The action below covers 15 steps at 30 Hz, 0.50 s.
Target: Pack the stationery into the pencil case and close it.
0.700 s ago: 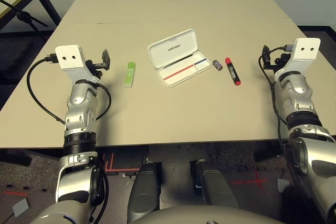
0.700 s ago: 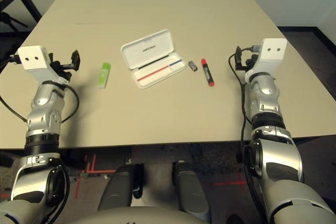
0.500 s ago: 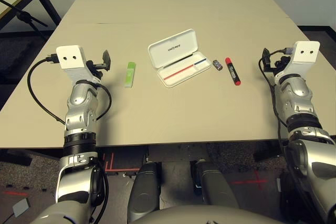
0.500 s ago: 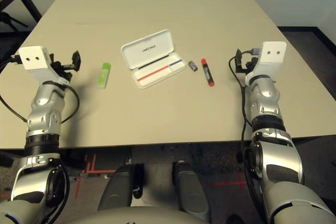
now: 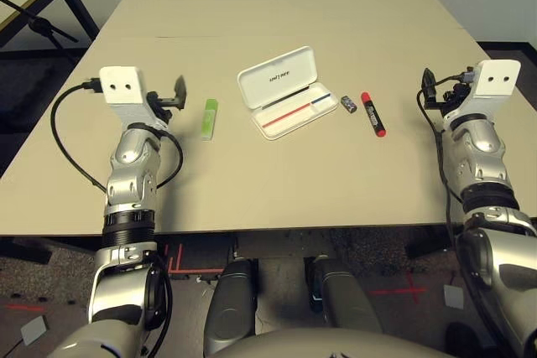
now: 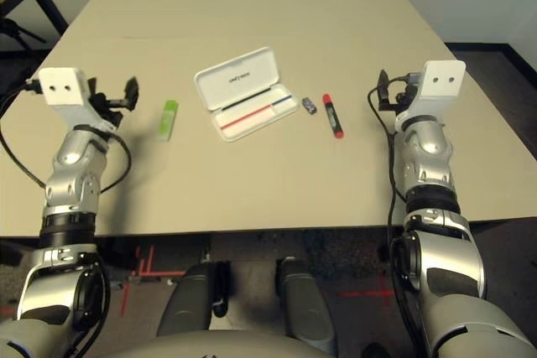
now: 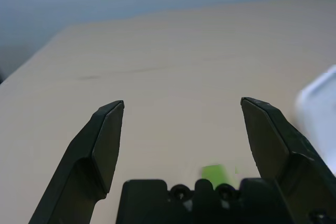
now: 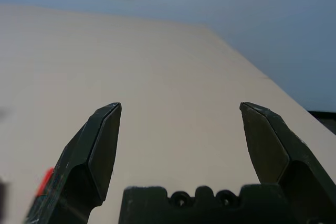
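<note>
Nothing is packed yet: the pencil case (image 5: 284, 92) lies open near the middle of the tabletop (image 5: 277, 6), lid folded back toward the far edge with black lettering on it and a thin red-and-blue line across its tray, so it is ready to take things from above. The three pieces of stationery lie loose around it. The light-green bar (image 5: 209, 117) lies flat toward the left edge, apart from the case. The tiny dark-and-silver cylinder (image 5: 348, 104) sits just beside the case on its right-edge side, and the red marker (image 5: 372, 113), black around its middle, lies just beyond that.

The left gripper (image 5: 174, 96) hangs above the tabletop close to the green bar, jaws spread wide and holding nothing, which suits it for that piece. The right gripper (image 6: 386, 91) hangs near the right edge, equally wide and empty, the marker being its nearest item. Splitting the items by side looks sensible, as each arm reaches its own without crossing the case
</note>
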Available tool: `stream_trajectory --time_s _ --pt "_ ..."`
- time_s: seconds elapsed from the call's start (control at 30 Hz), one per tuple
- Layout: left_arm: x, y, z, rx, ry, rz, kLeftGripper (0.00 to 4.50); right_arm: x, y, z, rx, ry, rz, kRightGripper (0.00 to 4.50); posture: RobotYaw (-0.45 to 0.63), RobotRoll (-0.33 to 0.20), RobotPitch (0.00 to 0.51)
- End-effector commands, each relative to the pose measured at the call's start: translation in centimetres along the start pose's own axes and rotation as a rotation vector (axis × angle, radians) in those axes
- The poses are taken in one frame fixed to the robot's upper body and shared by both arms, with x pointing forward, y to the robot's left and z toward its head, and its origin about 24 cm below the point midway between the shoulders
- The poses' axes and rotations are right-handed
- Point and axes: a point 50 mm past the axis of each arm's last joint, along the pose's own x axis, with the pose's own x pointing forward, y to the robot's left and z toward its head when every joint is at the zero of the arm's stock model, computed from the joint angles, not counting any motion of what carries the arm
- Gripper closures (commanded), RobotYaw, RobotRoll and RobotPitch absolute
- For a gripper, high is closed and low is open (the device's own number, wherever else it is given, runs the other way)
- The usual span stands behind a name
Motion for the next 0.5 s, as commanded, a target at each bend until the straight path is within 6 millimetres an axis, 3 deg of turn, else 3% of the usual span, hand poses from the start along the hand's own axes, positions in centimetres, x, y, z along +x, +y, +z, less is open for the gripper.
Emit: stream_trajectory --time_s 0.03,0.27,0.5 --pt "1.1 -2.7 1.8 0.043 0.006 -0.277 0.03 0.3 0.5 2.0 0.004 -0.009 0.19 0.0 -0.08 0.0 0.134" --pt "1.6 -6.6 2.0 0.183 0.128 -0.706 0.03 0.2 1.7 4.6 -0.035 0.031 0.568 0.0 -0.09 0.0 0.135" --pt "3.0 -9.2 1.1 0.285 0.268 -0.92 0.03 0.4 2.3 7.1 -0.104 0.05 0.834 0.0 -0.1 0.0 0.127"
